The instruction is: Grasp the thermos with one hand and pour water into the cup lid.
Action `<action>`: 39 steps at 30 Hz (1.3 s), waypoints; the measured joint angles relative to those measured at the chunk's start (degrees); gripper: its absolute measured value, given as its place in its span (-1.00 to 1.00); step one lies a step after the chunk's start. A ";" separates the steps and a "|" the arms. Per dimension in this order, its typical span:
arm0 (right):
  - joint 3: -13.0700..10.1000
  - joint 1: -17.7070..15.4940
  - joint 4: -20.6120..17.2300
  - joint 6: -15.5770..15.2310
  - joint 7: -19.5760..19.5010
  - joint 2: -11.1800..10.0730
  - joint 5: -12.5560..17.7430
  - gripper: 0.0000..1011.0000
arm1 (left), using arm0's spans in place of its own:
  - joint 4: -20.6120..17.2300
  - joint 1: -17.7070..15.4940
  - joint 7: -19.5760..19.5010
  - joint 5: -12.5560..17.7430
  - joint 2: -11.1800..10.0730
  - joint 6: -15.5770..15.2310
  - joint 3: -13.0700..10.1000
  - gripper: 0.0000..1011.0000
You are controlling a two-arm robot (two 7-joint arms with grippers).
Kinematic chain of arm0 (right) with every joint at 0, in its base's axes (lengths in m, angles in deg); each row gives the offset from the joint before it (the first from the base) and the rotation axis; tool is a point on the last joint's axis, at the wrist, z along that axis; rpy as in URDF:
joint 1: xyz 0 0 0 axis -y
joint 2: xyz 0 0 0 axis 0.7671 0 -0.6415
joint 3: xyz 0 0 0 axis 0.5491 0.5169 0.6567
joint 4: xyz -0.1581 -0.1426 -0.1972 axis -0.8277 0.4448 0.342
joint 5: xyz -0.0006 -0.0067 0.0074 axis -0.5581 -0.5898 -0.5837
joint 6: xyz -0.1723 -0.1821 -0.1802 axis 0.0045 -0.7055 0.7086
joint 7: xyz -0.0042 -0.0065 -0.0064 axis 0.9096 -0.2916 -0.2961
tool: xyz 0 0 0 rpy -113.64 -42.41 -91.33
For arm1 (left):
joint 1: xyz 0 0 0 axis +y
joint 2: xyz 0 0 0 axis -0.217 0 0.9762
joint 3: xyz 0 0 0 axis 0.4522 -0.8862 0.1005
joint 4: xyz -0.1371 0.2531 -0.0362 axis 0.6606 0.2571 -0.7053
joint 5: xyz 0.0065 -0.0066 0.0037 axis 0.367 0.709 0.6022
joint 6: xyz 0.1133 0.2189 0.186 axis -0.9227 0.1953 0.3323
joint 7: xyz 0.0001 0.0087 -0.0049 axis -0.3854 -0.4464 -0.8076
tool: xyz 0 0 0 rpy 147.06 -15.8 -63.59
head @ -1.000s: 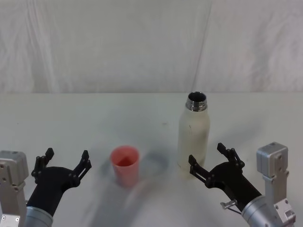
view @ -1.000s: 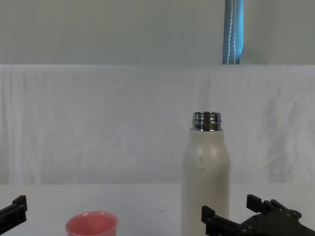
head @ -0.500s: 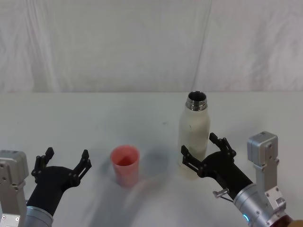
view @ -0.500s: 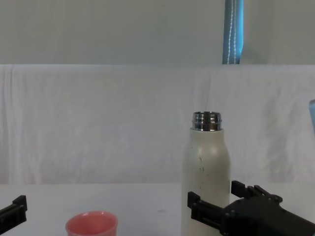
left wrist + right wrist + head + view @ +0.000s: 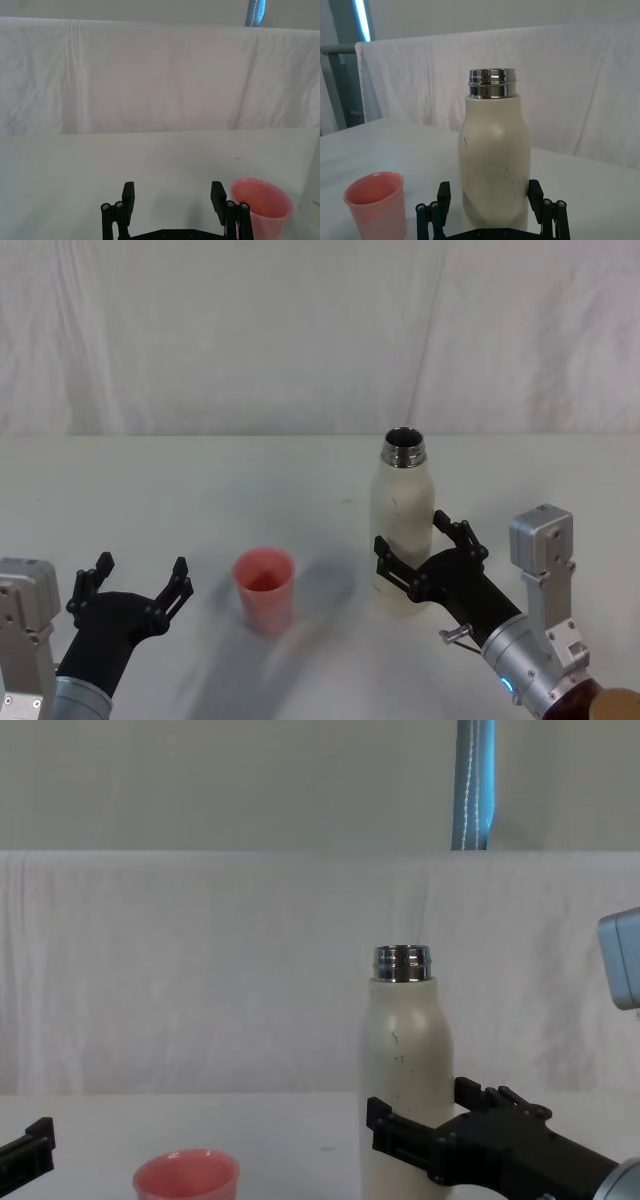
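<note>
Thermos (image 5: 404,530) stands upright right of the cup lid (image 5: 265,590); your right gripper (image 5: 425,558) fingers straddle it, open. Close off-centre and it'll tip. Left gripper (image 5: 135,585) idles open.

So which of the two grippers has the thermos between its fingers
The right gripper: its open fingers straddle the cream thermos. The left gripper hangs open beside the pink cup lid.
</note>
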 joint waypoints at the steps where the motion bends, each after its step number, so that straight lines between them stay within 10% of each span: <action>1: 0.00 0.18 0.27 0.00 -0.13 0.15 -0.01 0.98 | 0.00 0.00 0.00 0.00 0.00 0.00 0.00 0.98; 39: 0.65 3.78 3.89 -1.54 0.75 0.11 -0.31 0.98 | 0.00 0.00 0.00 0.00 0.00 0.00 0.00 0.98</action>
